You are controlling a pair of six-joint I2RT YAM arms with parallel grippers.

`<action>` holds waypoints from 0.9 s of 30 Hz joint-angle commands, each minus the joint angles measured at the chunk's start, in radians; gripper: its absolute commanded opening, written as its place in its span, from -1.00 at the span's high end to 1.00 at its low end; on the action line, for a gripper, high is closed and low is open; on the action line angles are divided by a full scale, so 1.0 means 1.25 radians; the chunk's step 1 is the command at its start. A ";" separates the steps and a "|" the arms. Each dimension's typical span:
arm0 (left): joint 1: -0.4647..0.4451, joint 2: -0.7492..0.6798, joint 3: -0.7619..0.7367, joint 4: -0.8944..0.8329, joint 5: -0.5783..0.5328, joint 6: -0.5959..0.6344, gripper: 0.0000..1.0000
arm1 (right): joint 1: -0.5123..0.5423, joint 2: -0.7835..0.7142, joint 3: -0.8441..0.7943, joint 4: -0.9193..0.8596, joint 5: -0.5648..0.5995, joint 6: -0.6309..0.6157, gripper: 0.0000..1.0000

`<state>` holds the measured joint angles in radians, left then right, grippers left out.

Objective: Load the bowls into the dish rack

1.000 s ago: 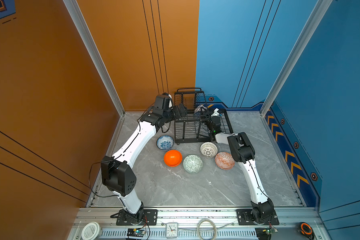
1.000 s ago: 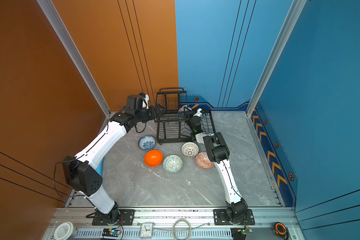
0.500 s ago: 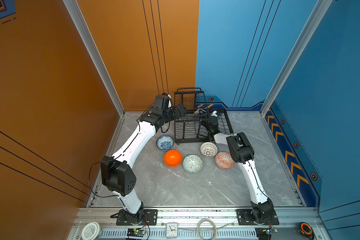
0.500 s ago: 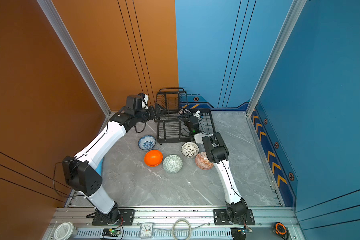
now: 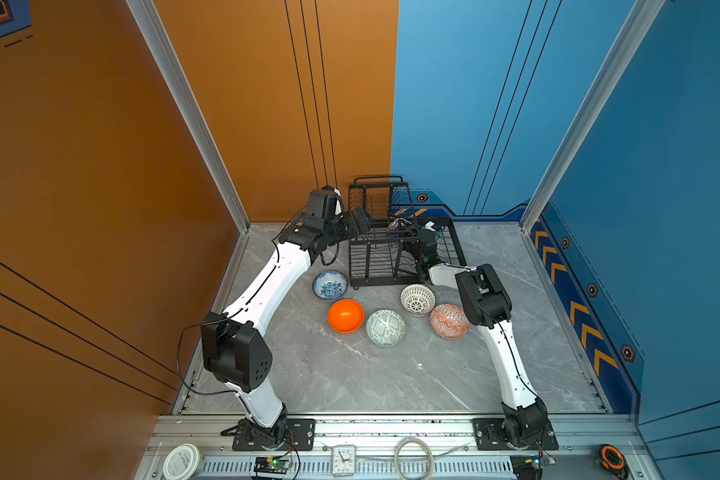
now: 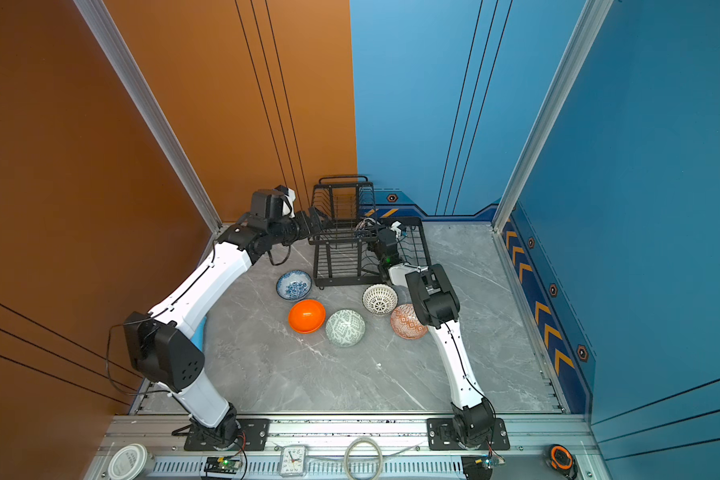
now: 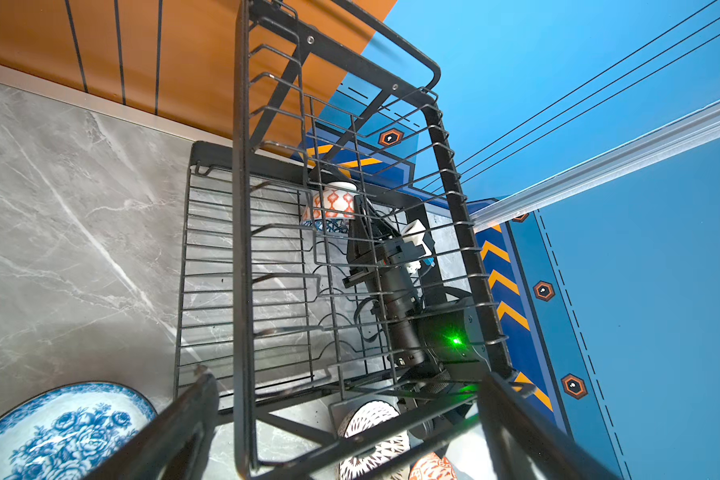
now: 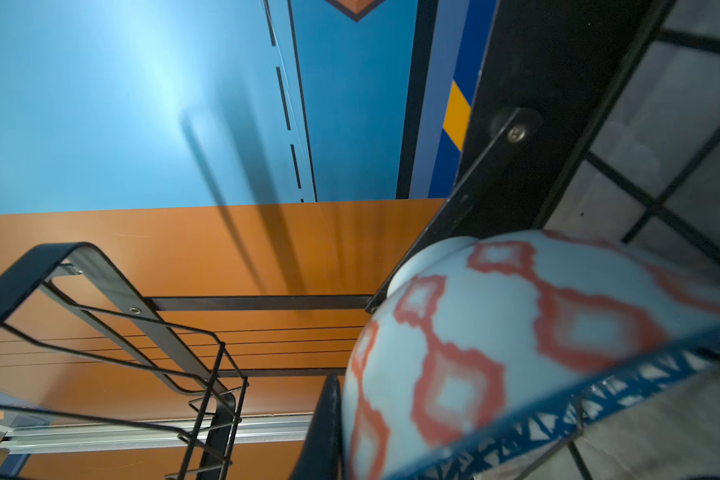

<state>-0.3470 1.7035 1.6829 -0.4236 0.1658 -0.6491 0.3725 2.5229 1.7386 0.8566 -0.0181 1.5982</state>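
The black wire dish rack (image 5: 371, 284) (image 6: 336, 284) stands at the back of the table. My right gripper (image 5: 404, 229) (image 6: 373, 229) reaches into its lower tier, shut on the rim of a bowl (image 8: 495, 332) (image 7: 334, 203) with orange diamonds outside and a blue geometric band; one finger (image 8: 324, 432) shows, the other is hidden. My left gripper (image 5: 360, 224) (image 7: 350, 419) is open, its fingers (image 7: 184, 424) either side of the rack's upper frame (image 7: 242, 249). On the table lie several bowls: blue floral (image 5: 329, 284), plain orange (image 5: 345, 316), pale green (image 5: 385, 327), lattice (image 5: 417, 299) and orange-white diamond (image 5: 449, 321).
Orange and blue walls close in behind and beside the rack. A light-blue cylinder (image 6: 200, 332) stands behind my left arm. A clock (image 5: 343, 459), a lid (image 5: 181, 461), a ring (image 5: 413, 459) and a tape measure (image 5: 612, 456) lie on the front rail.
My right gripper has come down a little in the rack with the bowl. The left arm and the table bowls have not moved.
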 commanded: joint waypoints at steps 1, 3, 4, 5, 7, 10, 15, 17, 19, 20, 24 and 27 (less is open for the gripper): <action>0.004 -0.014 0.004 -0.002 -0.004 -0.003 -0.96 | 0.000 -0.047 -0.036 -0.093 0.014 -0.002 1.00; 0.005 -0.016 0.002 -0.002 -0.004 -0.002 -0.96 | -0.001 -0.048 -0.038 -0.101 0.006 0.002 1.00; 0.005 -0.017 0.001 -0.002 -0.006 -0.003 -0.96 | -0.001 -0.047 -0.040 -0.099 0.004 0.005 1.00; 0.005 -0.017 -0.001 -0.003 -0.005 -0.002 -0.96 | -0.001 -0.048 -0.041 -0.100 0.001 0.006 1.00; 0.003 -0.020 -0.004 -0.002 -0.006 -0.003 -0.96 | -0.001 -0.049 -0.041 -0.109 -0.007 0.005 1.00; 0.002 -0.025 -0.008 -0.003 -0.006 -0.002 -0.96 | -0.006 -0.054 -0.039 -0.126 -0.020 -0.009 1.00; 0.002 -0.031 -0.016 -0.002 -0.008 -0.001 -0.96 | -0.016 -0.054 -0.035 -0.153 -0.041 -0.018 0.95; 0.002 -0.032 -0.017 -0.002 -0.008 -0.003 -0.96 | -0.016 -0.055 -0.034 -0.152 -0.047 -0.023 0.89; 0.001 -0.033 -0.017 -0.002 -0.008 -0.003 -0.96 | -0.015 -0.059 -0.034 -0.161 -0.049 -0.028 0.82; 0.002 -0.033 -0.017 -0.002 -0.008 -0.004 -0.96 | -0.015 -0.062 -0.034 -0.166 -0.050 -0.030 0.81; 0.002 -0.035 -0.019 -0.002 -0.009 -0.005 -0.96 | -0.014 -0.068 -0.033 -0.176 -0.050 -0.037 0.72; 0.002 -0.039 -0.024 -0.001 -0.009 -0.006 -0.96 | -0.016 -0.072 -0.030 -0.182 -0.051 -0.044 0.64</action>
<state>-0.3470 1.6978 1.6695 -0.4229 0.1654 -0.6525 0.3599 2.4645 1.7180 0.7284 -0.0635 1.5761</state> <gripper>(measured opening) 0.979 0.162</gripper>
